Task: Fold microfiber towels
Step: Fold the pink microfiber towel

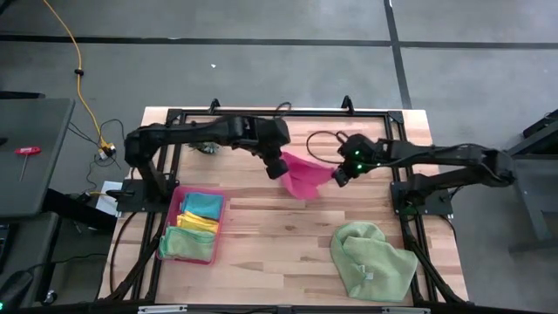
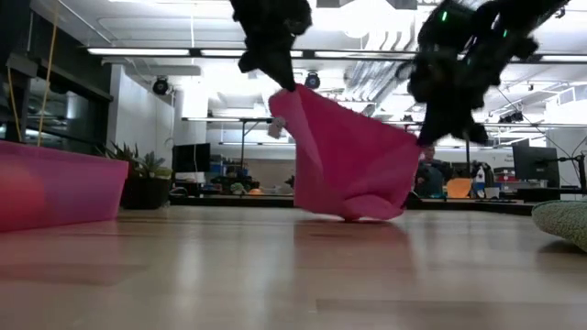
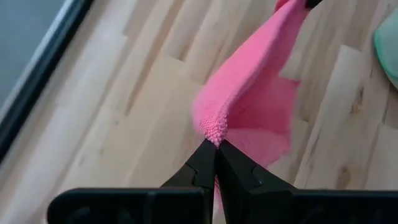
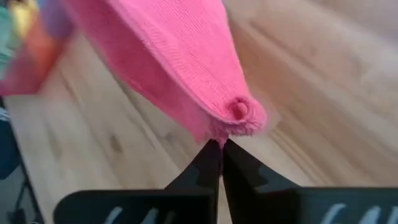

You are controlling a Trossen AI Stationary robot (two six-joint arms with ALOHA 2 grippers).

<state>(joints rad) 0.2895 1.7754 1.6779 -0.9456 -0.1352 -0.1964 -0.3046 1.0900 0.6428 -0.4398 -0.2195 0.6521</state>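
One pale green towel lies crumpled in a heap near the table's [image 1: 279, 253] front right corner, the heap's edge showing at the right of the low view [image 2: 564, 223]. Toward the front left sits the translucent pink tray [image 1: 218, 228], holding a teal towel [image 1: 203, 205], a yellow towel [image 1: 196, 221] and another pale green cloth [image 1: 186, 244] at its near end.

Farther back, around the middle of the table, the hot pink towel [image 1: 303, 175] hangs stretched between both arms. The left gripper [image 1: 277, 166] is pinched closed on the towel's left corner, with the cloth bunched at its fingertips [image 3: 214, 149] in its wrist view. The right gripper [image 1: 342, 174] is clamped tight on the opposite corner, a small knot of pink fabric caught at its tips [image 4: 219, 149]. In the low view the towel [image 2: 344, 156] sags down from both raised grippers and its lowest fold touches the wooden tabletop.

Near the far edge, the table holds a potted plant [image 2: 138, 174] on the left.
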